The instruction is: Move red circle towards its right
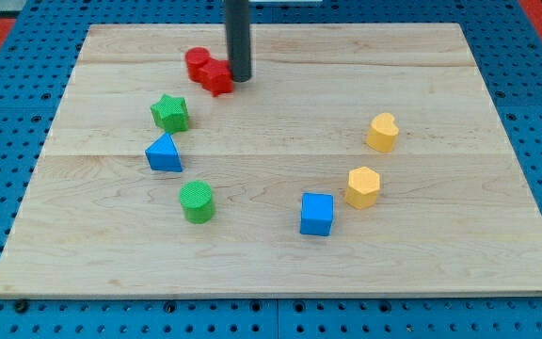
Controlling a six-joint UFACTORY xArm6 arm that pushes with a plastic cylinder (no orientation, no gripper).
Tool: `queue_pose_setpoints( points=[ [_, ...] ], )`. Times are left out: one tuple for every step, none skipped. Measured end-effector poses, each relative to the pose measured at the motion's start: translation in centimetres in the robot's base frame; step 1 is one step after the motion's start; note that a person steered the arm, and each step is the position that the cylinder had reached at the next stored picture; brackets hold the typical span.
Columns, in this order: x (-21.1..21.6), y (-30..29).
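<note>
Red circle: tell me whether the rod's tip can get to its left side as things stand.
Probably yes, with a detour. My tip sits at the right of the other red block, which touches the red circle on its right. The board left of the circle looks free.

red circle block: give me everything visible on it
The red circle is a short, matte red cylinder standing flat on the wooden board, near the view's top, left of centre. Its right side touches or overlaps a second red block whose shape is unclear. My tip is just right of that pair, apparently against the second block.
</note>
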State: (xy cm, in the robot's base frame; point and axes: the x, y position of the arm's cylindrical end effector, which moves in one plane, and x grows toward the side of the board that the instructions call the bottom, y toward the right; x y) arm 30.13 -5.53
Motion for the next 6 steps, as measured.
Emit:
queue_pose_setpoints(
  points=[
    [-2.5, 0.4],
    [-9.2, -0.3],
    [-10.6, -5.3],
    [-6.2, -11.0],
    [-1.3, -7.7],
    [-3.6, -8.2]
  ],
)
